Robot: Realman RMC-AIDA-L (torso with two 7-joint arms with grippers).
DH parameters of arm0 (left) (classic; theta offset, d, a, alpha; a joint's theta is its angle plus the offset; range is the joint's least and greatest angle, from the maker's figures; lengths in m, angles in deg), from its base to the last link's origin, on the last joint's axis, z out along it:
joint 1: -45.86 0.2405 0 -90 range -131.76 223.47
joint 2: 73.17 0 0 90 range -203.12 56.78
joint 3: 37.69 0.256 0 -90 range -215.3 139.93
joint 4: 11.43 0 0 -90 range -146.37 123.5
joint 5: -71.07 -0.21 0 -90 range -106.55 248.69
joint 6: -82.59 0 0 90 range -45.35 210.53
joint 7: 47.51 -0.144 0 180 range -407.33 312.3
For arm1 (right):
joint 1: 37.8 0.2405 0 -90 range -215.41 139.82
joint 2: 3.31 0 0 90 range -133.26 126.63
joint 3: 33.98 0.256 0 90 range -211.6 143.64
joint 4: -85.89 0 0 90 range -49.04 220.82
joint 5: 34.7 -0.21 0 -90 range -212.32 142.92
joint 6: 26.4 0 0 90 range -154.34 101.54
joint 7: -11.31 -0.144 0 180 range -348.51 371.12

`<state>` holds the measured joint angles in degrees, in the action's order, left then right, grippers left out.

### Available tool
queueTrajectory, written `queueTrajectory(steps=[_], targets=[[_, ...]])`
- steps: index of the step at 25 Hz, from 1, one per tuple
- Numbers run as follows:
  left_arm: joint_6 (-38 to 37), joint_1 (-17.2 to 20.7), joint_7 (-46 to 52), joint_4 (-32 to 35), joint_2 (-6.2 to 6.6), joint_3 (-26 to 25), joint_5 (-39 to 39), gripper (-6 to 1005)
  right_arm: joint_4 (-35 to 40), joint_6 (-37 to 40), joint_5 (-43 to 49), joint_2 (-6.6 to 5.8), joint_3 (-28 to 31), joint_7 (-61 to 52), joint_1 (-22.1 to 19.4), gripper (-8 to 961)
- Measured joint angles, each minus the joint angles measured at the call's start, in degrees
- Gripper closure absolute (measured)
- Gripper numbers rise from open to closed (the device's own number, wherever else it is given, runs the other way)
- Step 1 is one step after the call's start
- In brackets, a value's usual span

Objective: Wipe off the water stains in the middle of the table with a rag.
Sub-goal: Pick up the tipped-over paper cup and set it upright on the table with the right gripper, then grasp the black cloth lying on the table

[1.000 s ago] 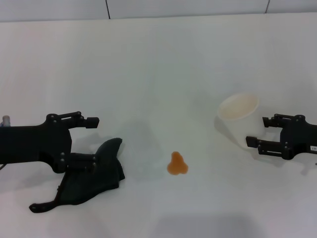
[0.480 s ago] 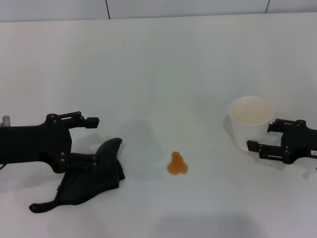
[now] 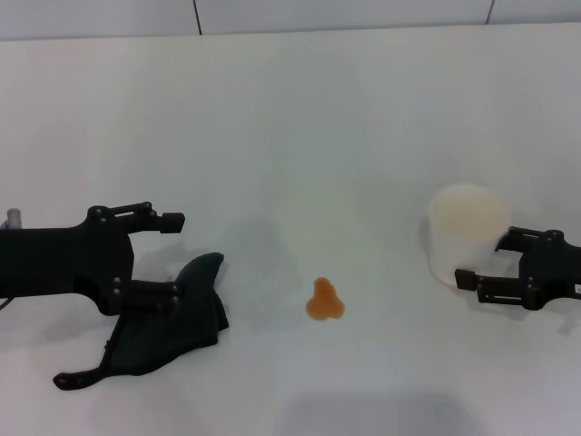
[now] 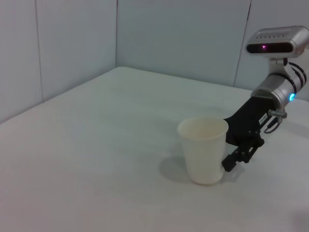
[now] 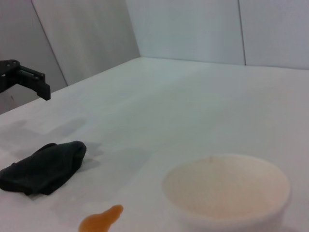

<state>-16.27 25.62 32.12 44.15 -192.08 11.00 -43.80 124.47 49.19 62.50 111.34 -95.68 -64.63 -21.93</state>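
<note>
Dark rag under left claw

You get bright, even overhead light; soft faint shadows on table; cup slightly blurred; no glare.

The left end effector sits low over the white desk, its two fingers spread apart. The dark rag lies crumpled directly under its lower finger, whether touching cannot be told. The orange water stains form one small lobed blot just beyond the rag, away from this end effector. The right end effector has its fingers on either side of a whitish cup.
</note>
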Motion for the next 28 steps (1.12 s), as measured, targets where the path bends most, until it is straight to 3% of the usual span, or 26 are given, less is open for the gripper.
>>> queueTrajectory(steps=[8,17,28], targets=[[-0.1,-0.1,0.1,0.2,0.00,0.1,0.0,111,0.6,-0.6,0.2,-0.19,0.5,0.0,-1.4,85],[-0.1,-0.2,0.3,0.3,0.00,0.1,0.0,111,2.8,0.0,1.4,-0.32,2.3,-0.4,-3.5,88],[0.1,-0.2,0.1,0.1,0.00,0.1,0.1,112,8.8,6.2,1.6,-0.23,3.0,-2.7,-7.5,89]])
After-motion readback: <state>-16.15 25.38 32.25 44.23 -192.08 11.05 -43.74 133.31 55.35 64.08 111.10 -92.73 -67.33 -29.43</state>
